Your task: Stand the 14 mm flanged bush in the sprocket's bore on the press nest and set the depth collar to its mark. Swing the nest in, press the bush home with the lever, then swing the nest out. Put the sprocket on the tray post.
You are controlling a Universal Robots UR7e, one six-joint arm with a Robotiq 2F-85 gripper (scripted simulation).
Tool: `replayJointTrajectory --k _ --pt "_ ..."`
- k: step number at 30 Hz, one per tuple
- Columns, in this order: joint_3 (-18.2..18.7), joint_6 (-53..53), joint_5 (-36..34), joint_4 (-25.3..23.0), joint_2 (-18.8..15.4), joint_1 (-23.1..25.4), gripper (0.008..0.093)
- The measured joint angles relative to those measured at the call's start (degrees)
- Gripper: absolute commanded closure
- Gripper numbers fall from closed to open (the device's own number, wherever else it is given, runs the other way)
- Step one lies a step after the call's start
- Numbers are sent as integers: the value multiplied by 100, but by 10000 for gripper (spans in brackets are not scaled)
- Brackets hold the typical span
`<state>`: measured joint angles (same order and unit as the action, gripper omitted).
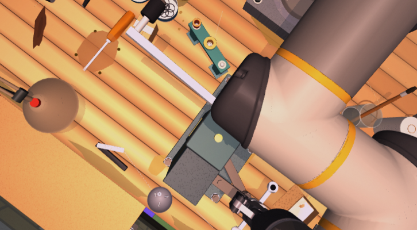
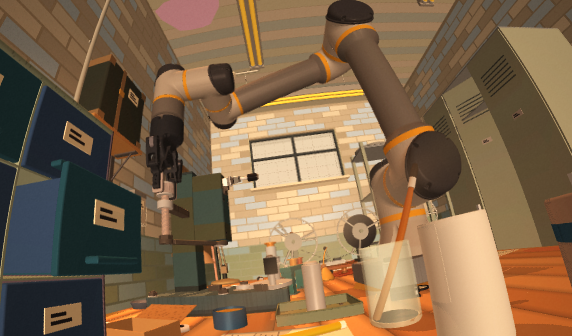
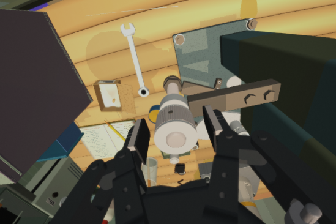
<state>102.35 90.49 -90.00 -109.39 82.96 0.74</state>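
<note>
My gripper [image 3: 175, 131] is open around the knurled depth collar [image 3: 175, 121] at the top of the press's stop rod, and it holds nothing. The collar sits on a threaded rod [image 2: 165, 220] held by a brown bracket [image 3: 233, 98] on the side of the green press [image 2: 202, 207]. From the second side camera the gripper [image 2: 163, 186] points straight down over the collar. The press's white lever [image 1: 170, 64] with its black knob [image 1: 152, 9] reaches out across the bench. The sprocket and nest are hidden under my arm and the press head.
A green bush holder [image 1: 209, 47] with three bushes lies behind the press. A wrench [image 3: 136, 59], a small open box [image 3: 113, 95] and a notepad [image 3: 103, 139] lie below the collar. A dark cabinet [image 3: 28, 85] stands close on the left.
</note>
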Motion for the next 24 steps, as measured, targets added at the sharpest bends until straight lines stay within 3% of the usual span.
replayJointTrajectory --k 11,24 --pt "-136 0 0 201 54 0 374" --pt "-1043 0 0 1303 274 0 374"
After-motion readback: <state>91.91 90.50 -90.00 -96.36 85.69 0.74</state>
